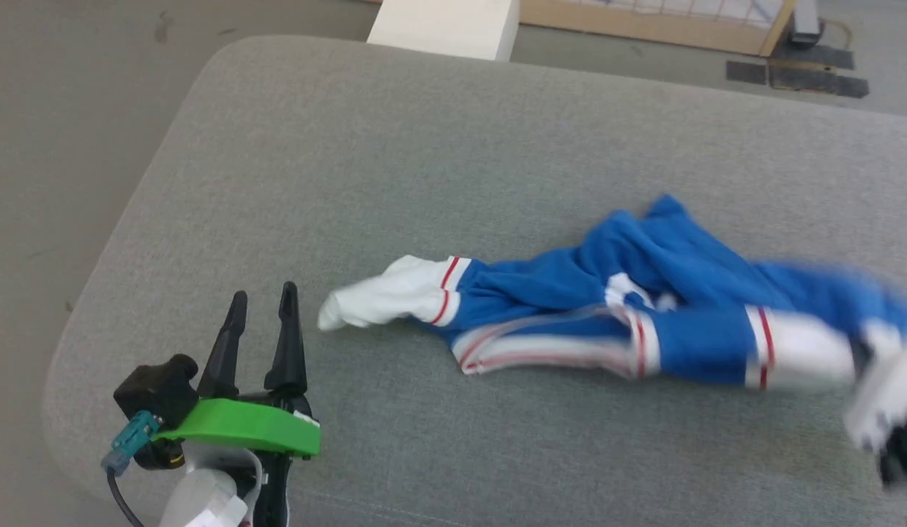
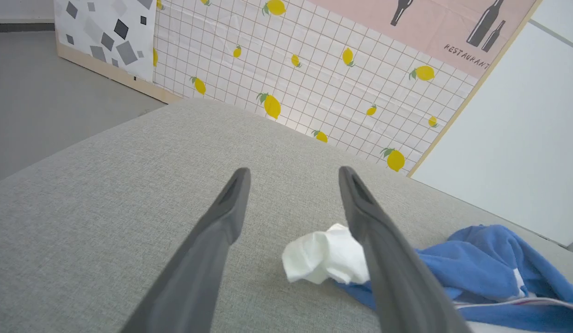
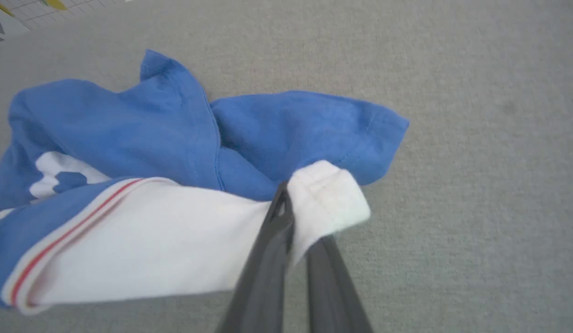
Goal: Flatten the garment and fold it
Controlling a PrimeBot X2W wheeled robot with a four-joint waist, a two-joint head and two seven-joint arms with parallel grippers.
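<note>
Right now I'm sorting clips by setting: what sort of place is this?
Probably a staged indoor test room: a wide grey fabric-covered surface, a lemon-printed grid backdrop panel, a pink panel lettered RESTAURANT, and bare grey floor.

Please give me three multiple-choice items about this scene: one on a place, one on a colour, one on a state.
1. The crumpled royal-blue jersey T-shirt lies on: A) the flat grey fabric cushion B) the floor C) a chair.
2. Its short sleeves are: A) black B) white C) yellow.
3. The right claw is: A) wide open B) clear of the cloth C) shut on a sleeve.
Key: 1A, grey weave surrounds it; 2B, both sleeve ends show white; 3C, its dark fingers pinch one sleeve.
</note>
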